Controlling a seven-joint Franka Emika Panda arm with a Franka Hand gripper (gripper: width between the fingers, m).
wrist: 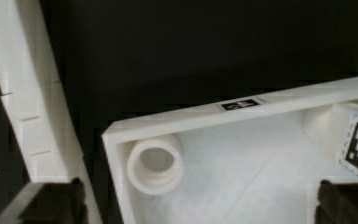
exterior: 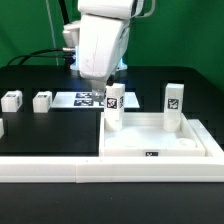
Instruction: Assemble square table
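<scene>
Pincer [wrist: 197, 205] apart, empty, above square table [wrist: 211, 112]; slab likely stiff, light, slick. Take hold at raised rim below.

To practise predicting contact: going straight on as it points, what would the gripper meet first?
The gripper would probably meet the square table near its corner socket; depth is unclear.

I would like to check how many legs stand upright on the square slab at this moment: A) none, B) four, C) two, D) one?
C: one leg and a second leg stand upright at the far corners of the slab, while the loose legs sit off it, at the exterior view's left.
</scene>
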